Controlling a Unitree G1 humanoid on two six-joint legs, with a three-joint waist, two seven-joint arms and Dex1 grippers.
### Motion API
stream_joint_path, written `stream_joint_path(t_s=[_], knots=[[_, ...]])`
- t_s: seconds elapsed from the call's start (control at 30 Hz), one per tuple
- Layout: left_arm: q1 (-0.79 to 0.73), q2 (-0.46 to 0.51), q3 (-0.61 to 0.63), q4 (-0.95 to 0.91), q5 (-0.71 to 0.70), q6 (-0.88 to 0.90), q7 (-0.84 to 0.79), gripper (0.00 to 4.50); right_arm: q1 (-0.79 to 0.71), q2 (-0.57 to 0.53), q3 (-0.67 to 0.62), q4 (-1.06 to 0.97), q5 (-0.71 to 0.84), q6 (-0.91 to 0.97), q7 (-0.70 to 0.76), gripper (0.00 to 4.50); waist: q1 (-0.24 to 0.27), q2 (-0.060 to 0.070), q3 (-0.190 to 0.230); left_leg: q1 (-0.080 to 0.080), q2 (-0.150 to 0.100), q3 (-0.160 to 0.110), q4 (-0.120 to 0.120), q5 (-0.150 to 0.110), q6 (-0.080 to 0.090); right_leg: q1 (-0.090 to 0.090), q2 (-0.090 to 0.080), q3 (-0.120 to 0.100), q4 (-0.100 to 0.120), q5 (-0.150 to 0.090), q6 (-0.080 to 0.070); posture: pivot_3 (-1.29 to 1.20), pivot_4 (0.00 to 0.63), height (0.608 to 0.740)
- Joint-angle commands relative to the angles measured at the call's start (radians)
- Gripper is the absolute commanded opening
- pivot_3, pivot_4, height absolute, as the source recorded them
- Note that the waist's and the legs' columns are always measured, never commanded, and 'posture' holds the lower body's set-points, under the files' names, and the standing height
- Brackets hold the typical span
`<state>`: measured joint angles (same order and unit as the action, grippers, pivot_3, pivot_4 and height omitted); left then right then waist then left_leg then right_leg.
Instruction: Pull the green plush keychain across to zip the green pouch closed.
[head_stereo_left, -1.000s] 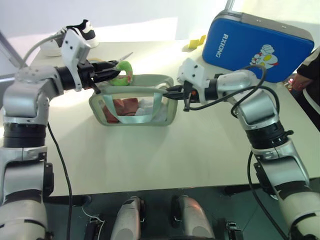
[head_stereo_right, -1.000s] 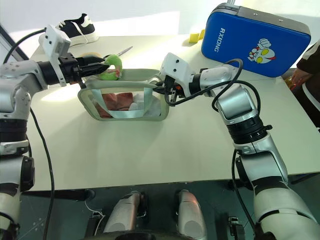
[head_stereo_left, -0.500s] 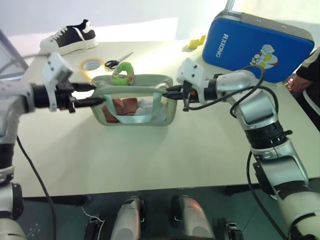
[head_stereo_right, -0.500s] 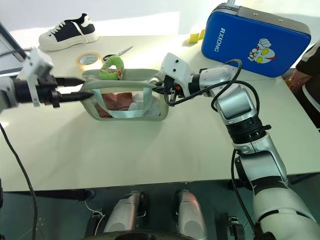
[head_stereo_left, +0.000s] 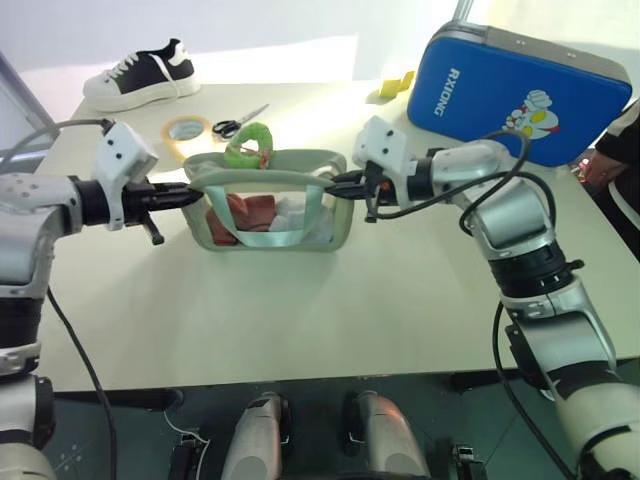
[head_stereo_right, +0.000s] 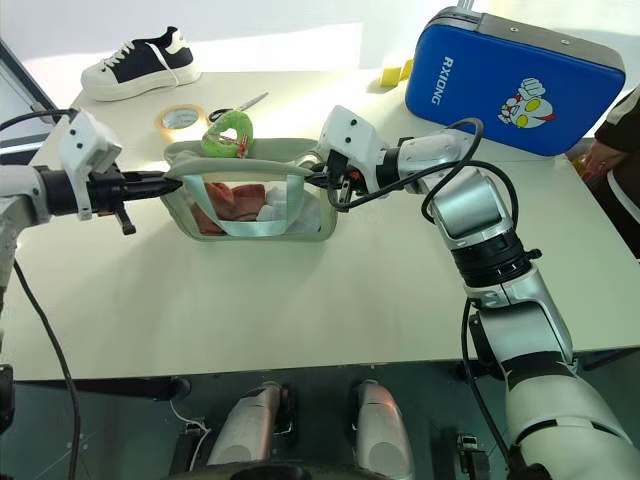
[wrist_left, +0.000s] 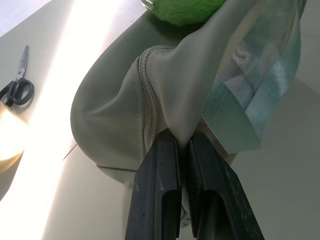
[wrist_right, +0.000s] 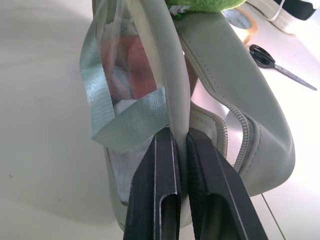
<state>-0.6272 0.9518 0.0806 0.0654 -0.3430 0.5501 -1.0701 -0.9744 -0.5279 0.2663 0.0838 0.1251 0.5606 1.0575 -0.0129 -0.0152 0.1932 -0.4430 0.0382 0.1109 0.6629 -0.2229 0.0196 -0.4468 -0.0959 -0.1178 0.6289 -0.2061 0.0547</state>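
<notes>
Since one second ago, the left gripper (head_stereo_left: 190, 195) has let go of the lime-green fuzzy ring keychain (head_stereo_left: 246, 146), dropped to the pouch's left end, and closed; its jaws now pinch the fabric there. The right gripper (head_stereo_left: 340, 184) is unchanged, its jaws clamped on the rim at the right end. The pale sage-green boxy pouch with clear sides (head_stereo_left: 270, 205) lies on the table (head_stereo_left: 330, 300) with its long axis left to right, zipper up. The keychain rests on the pouch's far top edge, toward the left end. Behind it lie a pale tape roll (head_stereo_left: 185, 128) and scissors (head_stereo_left: 238, 121); a black-and-white sneaker (head_stereo_left: 140, 73) and blue hard case (head_stereo_left: 520, 90) stand well apart.
</notes>
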Motion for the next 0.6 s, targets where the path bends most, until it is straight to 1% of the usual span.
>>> stream_joint_path(t_s=[0.03,0.1,0.13,0.23,0.3,0.33,0.4,0.47,0.6], knots=[[-0.023,-0.006,-0.006,-0.002,0.018,-0.032,0.006,0.0,-0.042,-0.007,-0.008,-0.025,0.041,0.036,0.055,1.62,0.0,0.0,0.0,0.0,0.0,0.0,0.0,0.0,0.0,0.0,0.0,0.0,0.0,0.0,0.0,0.0,0.15,0.74],[-0.021,-0.004,-0.011,-0.007,0.022,-0.038,0.0,0.0,-0.085,-0.023,-0.034,0.011,0.064,0.056,0.091,2.65,0.001,0.0,0.0,0.0,0.0,0.0,0.0,0.0,0.0,0.0,0.0,0.0,0.0,0.0,0.0,0.0,0.15,0.74],[-0.022,-0.005,-0.01,-0.008,0.02,-0.039,-0.002,0.0,-0.116,-0.028,-0.055,0.039,0.09,0.077,0.117,3.08,0.001,0.001,0.0,0.0,0.0,0.0,0.0,0.0,0.0,0.0,0.0,0.0,0.0,0.0,0.0,0.0,0.15,0.74],[-0.025,-0.009,-0.013,-0.006,0.023,-0.045,-0.002,0.0,-0.208,-0.017,-0.123,0.119,0.194,0.166,0.177,3.08,0.003,0.001,0.0,-0.001,0.0,0.0,0.0,0.0,0.0,0.0,0.0,0.0,0.0,0.0,0.0,0.0,0.15,0.74],[-0.026,-0.011,-0.017,-0.004,0.026,-0.051,-0.005,0.0,-0.305,0.043,-0.196,0.217,0.264,0.235,0.142,3.08,0.001,0.001,0.0,-0.001,0.0,0.0,0.0,0.0,0.0,0.0,-0.001,0.0,0.0,0.0,0.0,0.0,0.15,0.74],[-0.027,-0.012,-0.019,-0.004,0.027,-0.054,-0.006,0.0,-0.346,0.074,-0.22,0.27,0.274,0.248,0.109,3.08,0.0,0.001,0.001,-0.001,0.0,0.0,0.0,0.0,0.0,0.0,-0.001,0.0,0.0,0.001,0.001,0.0,0.15,0.74],[-0.031,-0.017,-0.021,-0.004,0.026,-0.054,-0.01,0.0,-0.419,0.149,-0.24,0.413,0.24,0.208,0.001,3.08,-0.002,0.001,0.0,0.0,0.0,0.0,0.0,0.0,0.0,-0.001,0.0,0.0,0.0,0.002,0.002,0.0,0.15,0.74],[-0.04,-0.021,-0.023,-0.002,0.026,-0.052,-0.012,0.0,-0.469,0.218,-0.219,0.562,0.174,0.108,-0.081,3.08,-0.003,0.001,0.0,0.0,0.0,0.0,-0.001,0.0,0.0,-0.001,0.0,0.0,0.0,0.002,0.002,0.0,0.15,0.74],[-0.049,-0.024,-0.025,0.002,0.03,-0.054,-0.014,0.0,-0.533,0.307,-0.204,0.78,0.108,-0.028,-0.142,3.08,0.002,0.0,0.0,-0.001,-0.001,0.0,-0.001,-0.001,-0.001,-0.001,-0.001,-0.001,0.0,0.002,0.002,0.0,0.15,0.74]])
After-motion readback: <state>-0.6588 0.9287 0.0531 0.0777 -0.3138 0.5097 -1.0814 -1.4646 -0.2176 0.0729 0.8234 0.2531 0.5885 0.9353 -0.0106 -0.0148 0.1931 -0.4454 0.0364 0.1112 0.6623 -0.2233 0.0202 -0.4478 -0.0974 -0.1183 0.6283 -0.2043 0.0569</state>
